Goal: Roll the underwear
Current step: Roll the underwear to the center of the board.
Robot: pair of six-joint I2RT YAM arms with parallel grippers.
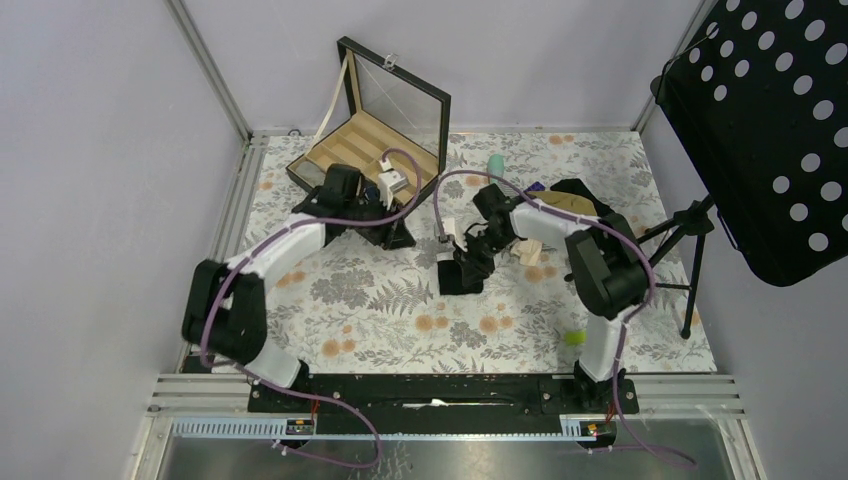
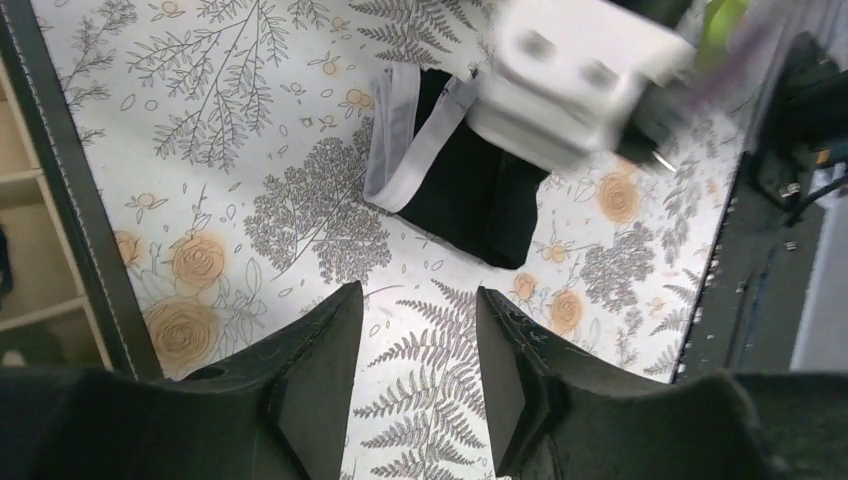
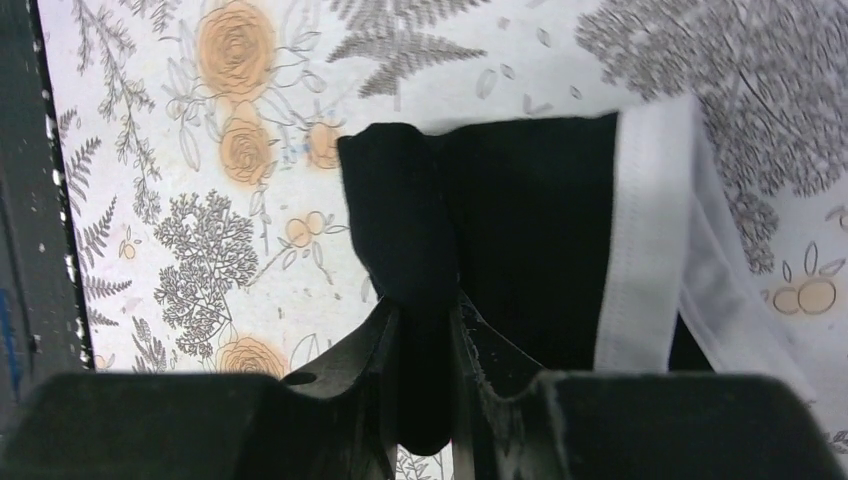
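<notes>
The underwear (image 1: 461, 274) is a small dark cloth with a white waistband, lying on the floral tablecloth at the table's middle. In the right wrist view the underwear (image 3: 530, 230) has its left edge folded into a thick roll, with the white waistband (image 3: 650, 240) at the right. My right gripper (image 3: 425, 310) is shut on that rolled edge; it also shows in the top view (image 1: 470, 258). In the left wrist view the underwear (image 2: 465, 185) lies ahead of my left gripper (image 2: 420, 300), which is open and empty above the cloth. The left gripper (image 1: 400, 235) sits to the garment's left.
An open black box (image 1: 375, 135) with tan compartments stands at the back left. A tan garment (image 1: 565, 205) and a black garment (image 1: 590, 195) lie at the back right. A teal object (image 1: 495, 163), a green block (image 1: 574, 338) and a black tripod stand (image 1: 690, 250) are nearby.
</notes>
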